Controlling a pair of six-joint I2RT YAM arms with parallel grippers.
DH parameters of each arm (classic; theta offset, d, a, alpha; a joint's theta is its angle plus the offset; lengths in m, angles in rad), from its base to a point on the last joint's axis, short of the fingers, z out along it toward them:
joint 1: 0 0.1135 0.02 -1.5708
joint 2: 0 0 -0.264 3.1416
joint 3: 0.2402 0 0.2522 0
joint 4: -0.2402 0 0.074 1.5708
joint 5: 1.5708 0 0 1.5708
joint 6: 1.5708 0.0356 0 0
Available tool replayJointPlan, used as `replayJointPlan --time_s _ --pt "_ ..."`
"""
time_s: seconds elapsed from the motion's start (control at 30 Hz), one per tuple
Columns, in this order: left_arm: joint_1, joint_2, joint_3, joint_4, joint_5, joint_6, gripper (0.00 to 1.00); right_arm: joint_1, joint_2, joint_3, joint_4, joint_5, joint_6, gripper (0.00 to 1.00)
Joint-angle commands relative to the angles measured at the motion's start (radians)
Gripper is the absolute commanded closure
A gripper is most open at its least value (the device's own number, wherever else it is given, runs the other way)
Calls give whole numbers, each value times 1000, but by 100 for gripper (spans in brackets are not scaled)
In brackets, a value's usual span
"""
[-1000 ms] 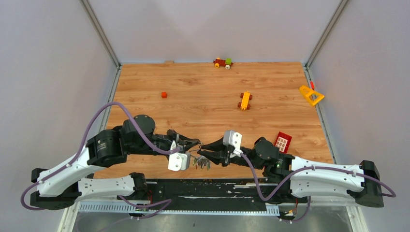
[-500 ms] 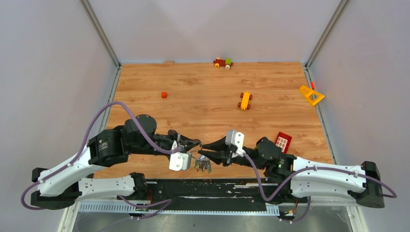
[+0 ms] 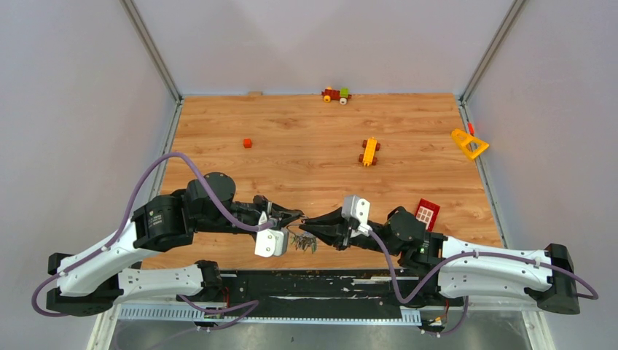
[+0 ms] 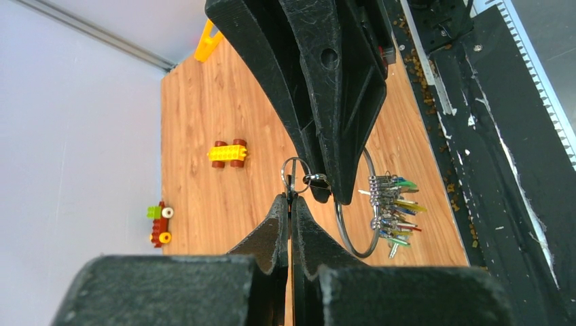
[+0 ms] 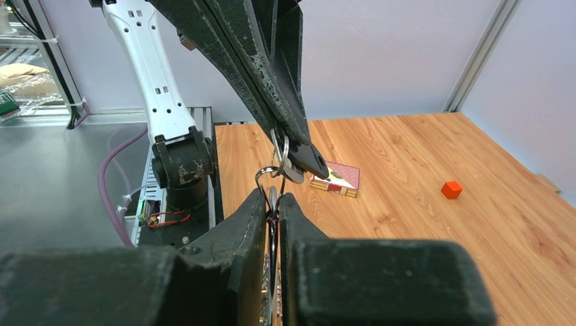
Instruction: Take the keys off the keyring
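Left gripper (image 4: 291, 199) is pressed together on the keyring (image 4: 339, 224); right gripper (image 5: 273, 197) pinches it opposite, tip to tip; keys (image 4: 392, 209) dangle clustered below.

Right claw (image 5: 273, 199) tight on keyring (image 5: 261, 177)

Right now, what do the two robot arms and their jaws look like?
The left arm and right arm match: white shells on the lower links, black round joint housings and black forearms. A purple cable loops along each. A white camera block sits at each wrist. The jaws are black, tapering, scuffed plastic wedges; one shows a small round hole.
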Motion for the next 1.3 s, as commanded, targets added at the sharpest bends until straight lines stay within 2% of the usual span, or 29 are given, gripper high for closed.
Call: replayJointPlan --time_s 0.0,0.2,0.4,0.97,1.0,1.1,1.13,1.27 --pt "1 -17 14 83 8 -20 100 -3 -13 -6 43 3 14 100" --pt "2 -55 -14 117 -27 -44 100 -3 -4 2 34 42 37 100" --pt "2 -97 -54 141 -51 -64 100 -3 4 34 8 149 80 100" --pt "1 -103 -126 153 -113 -102 100 -3 18 188 -206 362 180 100" --pt "2 -107 -136 168 -112 -112 97 -3 16 196 -215 372 171 100" --pt "2 -125 -171 226 -108 -145 72 -3 22 233 -258 402 126 100" --pt "2 -133 -183 243 -105 -154 67 -3 28 250 -280 420 87 100" --pt "2 -173 -243 335 -103 -214 53 -3 66 348 -412 470 -51 100"
